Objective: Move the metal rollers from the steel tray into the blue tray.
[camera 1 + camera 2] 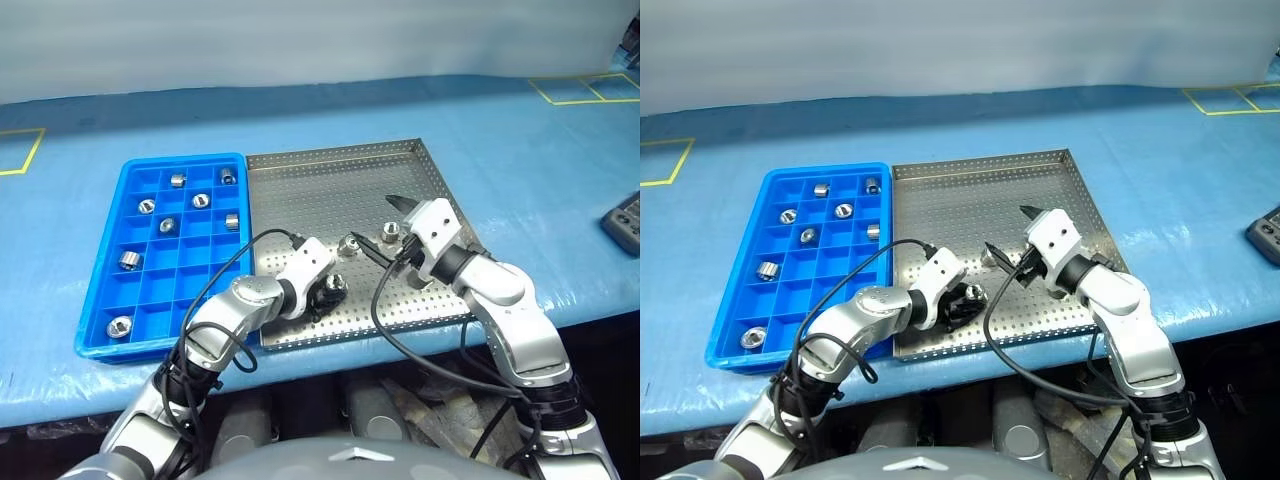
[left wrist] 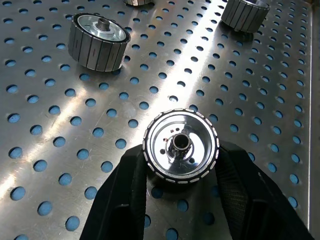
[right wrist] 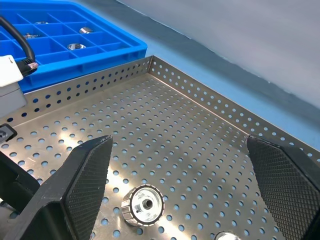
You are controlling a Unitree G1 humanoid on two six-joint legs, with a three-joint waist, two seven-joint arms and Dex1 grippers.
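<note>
The steel tray (image 1: 320, 190) lies in the middle of the table, and the blue tray (image 1: 205, 290) sits against its left side. Low over the steel tray's front part, my left gripper (image 2: 182, 155) is shut on a metal roller (image 2: 181, 146) tilted up from the perforated floor. Two more rollers (image 1: 352, 243) (image 1: 391, 231) stand just behind it. My right gripper (image 3: 185, 175) hovers open above them, and between its wide-apart fingers a roller (image 3: 143, 204) shows on the floor. Several rollers (image 1: 146, 206) lie in the blue tray's compartments.
A dark device (image 1: 625, 222) lies at the table's right edge. Yellow tape outlines (image 1: 585, 90) mark the blue table cover at the far right and far left. The table's front edge runs just below both trays.
</note>
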